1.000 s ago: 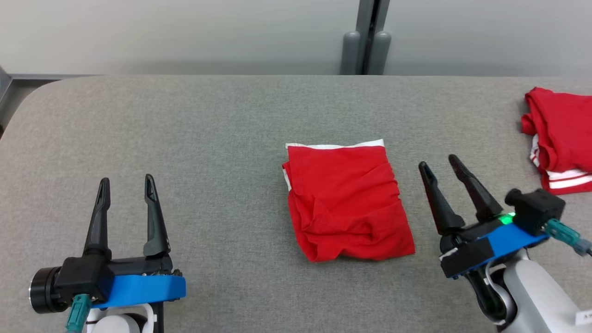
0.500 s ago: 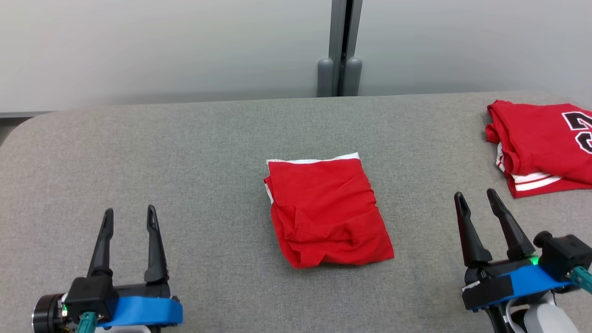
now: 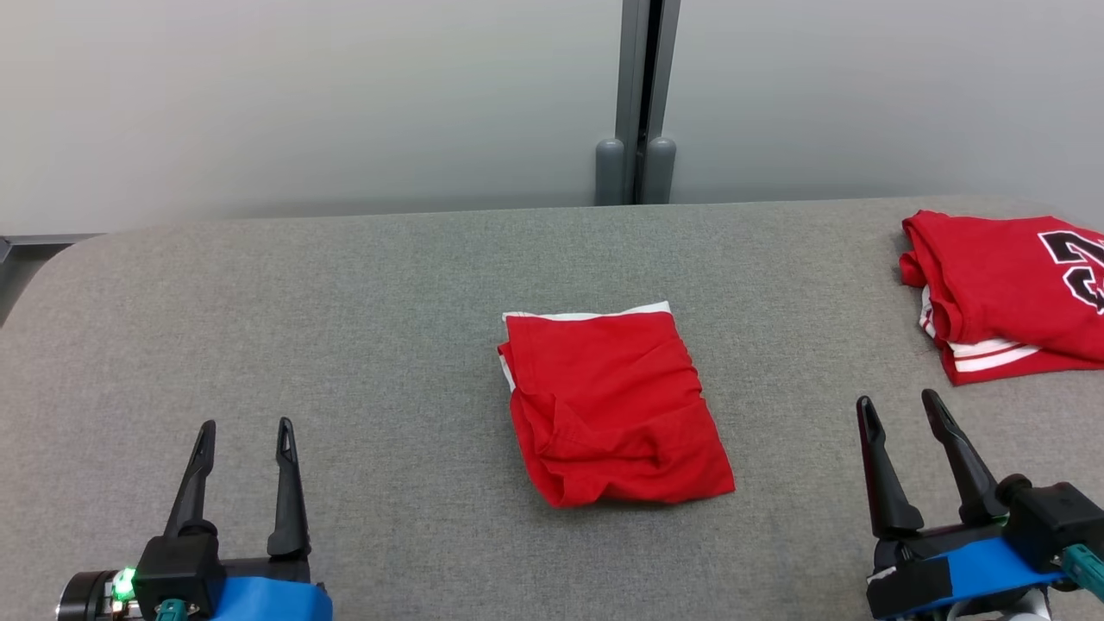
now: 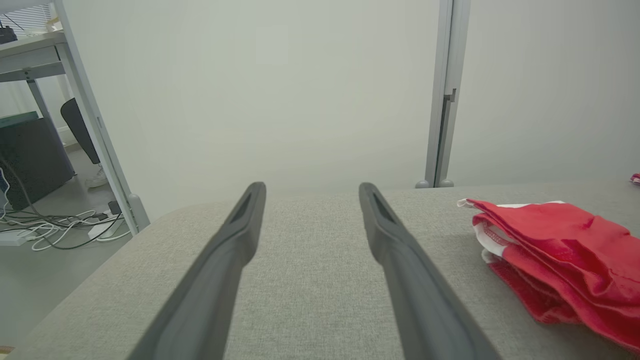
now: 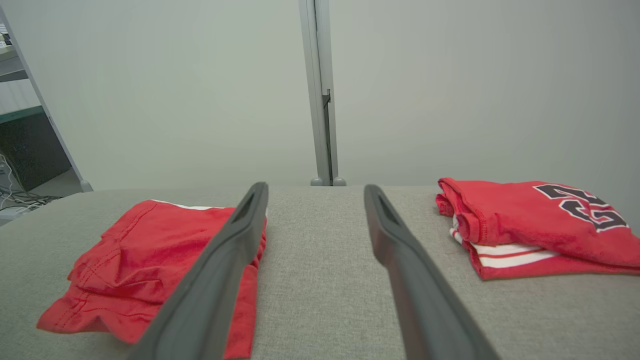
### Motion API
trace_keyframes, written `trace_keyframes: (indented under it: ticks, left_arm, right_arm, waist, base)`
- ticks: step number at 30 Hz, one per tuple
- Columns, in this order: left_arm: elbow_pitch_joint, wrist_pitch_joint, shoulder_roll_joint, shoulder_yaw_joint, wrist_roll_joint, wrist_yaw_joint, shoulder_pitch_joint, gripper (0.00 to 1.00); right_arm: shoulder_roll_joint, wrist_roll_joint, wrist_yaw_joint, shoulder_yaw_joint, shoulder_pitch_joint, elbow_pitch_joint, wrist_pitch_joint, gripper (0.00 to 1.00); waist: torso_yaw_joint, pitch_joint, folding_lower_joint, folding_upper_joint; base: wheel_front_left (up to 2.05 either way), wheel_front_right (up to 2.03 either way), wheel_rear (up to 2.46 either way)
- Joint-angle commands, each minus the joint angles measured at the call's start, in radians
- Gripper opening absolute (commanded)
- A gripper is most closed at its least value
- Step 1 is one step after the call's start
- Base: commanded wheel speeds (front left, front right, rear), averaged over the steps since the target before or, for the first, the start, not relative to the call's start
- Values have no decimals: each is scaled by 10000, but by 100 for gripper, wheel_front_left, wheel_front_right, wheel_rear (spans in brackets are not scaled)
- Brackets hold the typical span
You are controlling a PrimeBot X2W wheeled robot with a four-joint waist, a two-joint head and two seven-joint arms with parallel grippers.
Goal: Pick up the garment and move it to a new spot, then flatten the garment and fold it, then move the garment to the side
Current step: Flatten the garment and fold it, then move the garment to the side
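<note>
The garment (image 3: 612, 410), red with a white trim, lies folded and a little rumpled in the middle of the grey table (image 3: 345, 302). My left gripper (image 3: 246, 427) stands open at the lower left, well apart from it, with nothing between its fingers. My right gripper (image 3: 899, 401) stands open at the lower right, a short way right of the garment and empty. In the left wrist view the left gripper (image 4: 312, 187) points over bare table, with the garment (image 4: 560, 250) off to its right. In the right wrist view the right gripper (image 5: 316, 187) points between the garment (image 5: 150, 255) and a jersey.
A folded red jersey (image 3: 1009, 293) with a black number and white stripes lies at the table's far right edge, also in the right wrist view as the jersey (image 5: 525, 220). A grey post (image 3: 636, 103) and a pale wall stand behind the table. Shelving and cables (image 4: 55, 225) are left of the table.
The head camera has tilted up and turned, so the whole picture shifted. Both grippers have drawn back toward me, the right one away from the garment's right edge. The garment lies as before.
</note>
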State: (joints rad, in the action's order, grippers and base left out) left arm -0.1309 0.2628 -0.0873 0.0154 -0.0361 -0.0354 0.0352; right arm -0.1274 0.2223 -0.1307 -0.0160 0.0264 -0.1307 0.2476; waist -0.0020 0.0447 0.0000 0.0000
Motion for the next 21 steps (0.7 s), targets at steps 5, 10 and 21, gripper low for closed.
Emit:
trace_keyframes:
  ticks: [5, 10, 21]
  left_arm:
    - [-70, 24, -199, -112, 24, -106, -6, 100]
    - [-90, 24, -255, -134, -45, -129, -118, 100]
    - [-154, 24, -279, -160, -173, -26, -222, 100]
  right_arm:
    - [160, -232, -1, 202, -347, 256, -214, 100]
    - [223, -358, -1, 255, -412, 368, -373, 100]
    - [277, -354, -1, 267, -383, 313, -474, 100]
  waist:
    - [72, -65, 0, 0]
    - [96, -91, 0, 0]
    - [119, -22, 0, 0]
  base:
    - [0, 0, 0]
    - [0, 0, 0]
    - [0, 0, 0]
